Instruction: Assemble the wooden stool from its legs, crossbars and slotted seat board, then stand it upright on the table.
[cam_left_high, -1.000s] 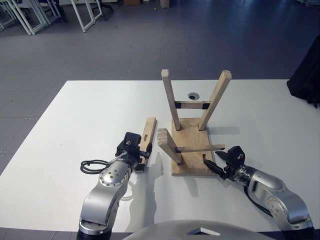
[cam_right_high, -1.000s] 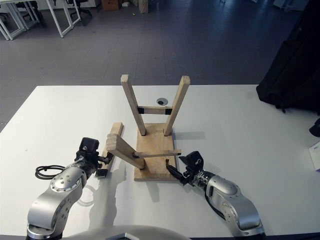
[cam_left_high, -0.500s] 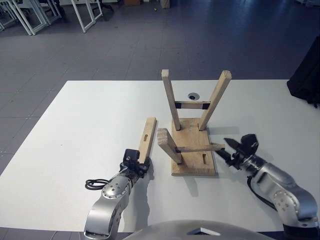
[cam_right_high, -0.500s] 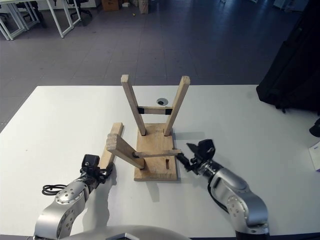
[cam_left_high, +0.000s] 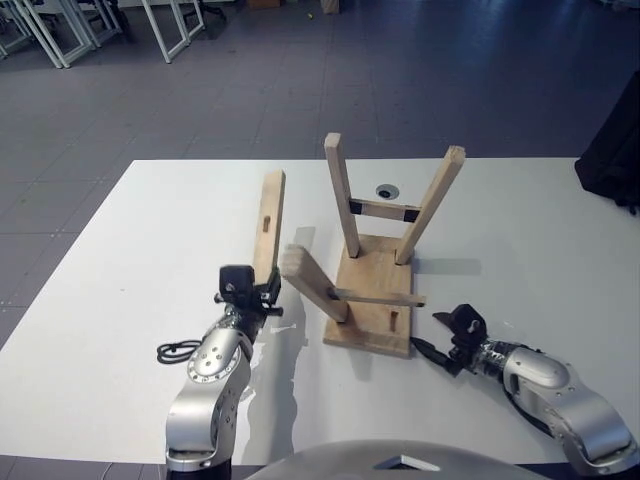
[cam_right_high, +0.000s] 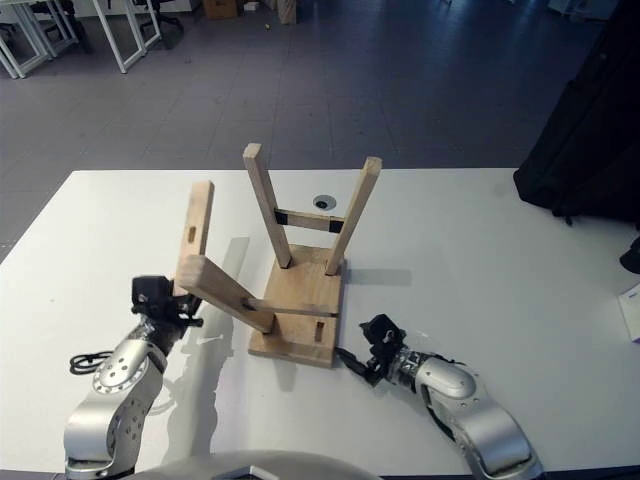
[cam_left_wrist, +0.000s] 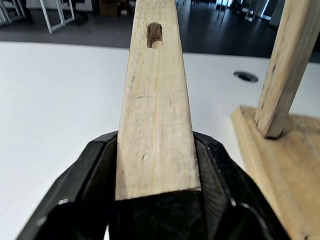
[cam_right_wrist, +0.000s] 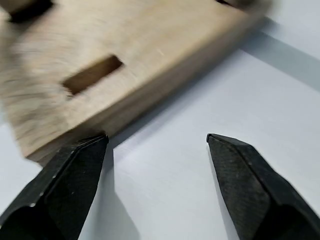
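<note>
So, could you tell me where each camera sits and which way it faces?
Left eye view: head, facing forward and down over the table; both arms show, left gripper clamping a loose leg.
Right eye view: head, same scene; right gripper beside the seat board.
Left wrist view: left wrist, looking along the clamped leg; its fingers show.
Right wrist view: right wrist, low, facing the board's edge; its open fingers show.
Both wrist views share the seat board.
</note>
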